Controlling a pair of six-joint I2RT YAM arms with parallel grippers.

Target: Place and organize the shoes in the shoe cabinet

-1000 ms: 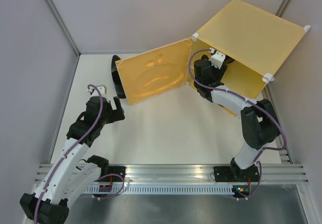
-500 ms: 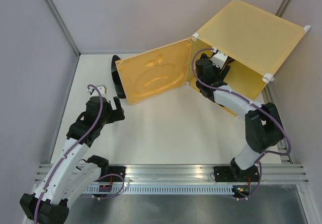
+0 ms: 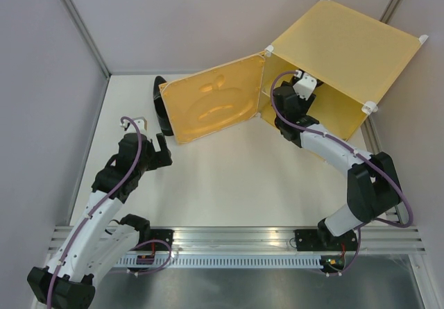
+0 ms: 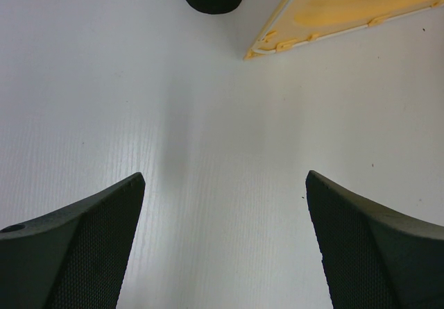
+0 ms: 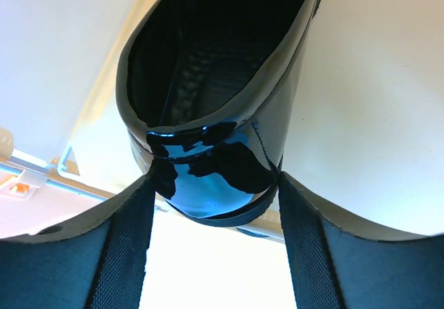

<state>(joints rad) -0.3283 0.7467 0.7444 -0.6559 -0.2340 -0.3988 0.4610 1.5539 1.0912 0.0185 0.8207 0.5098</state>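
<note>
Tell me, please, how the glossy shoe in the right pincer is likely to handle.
Probably slippery: the shoe is mirror-glossy at the heel where the right pincer clamps it. Probably stiff: the heel cup holds its shape when squeezed.

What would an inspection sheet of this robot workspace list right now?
Surface: white table, no spills seen.
Job's things: large yellow plastic cabinet, its door open; glossy black shoe held at the cabinet's opening; second dark shoe on the table, partly hidden behind the door.
Clutter: nothing seen.
Grippers: right gripper shut on the black shoe's heel; left gripper open, holding nothing, over the table.
Cables: purple cables loop along both arms.
Surroundings: grey walls; aluminium rail.
</note>
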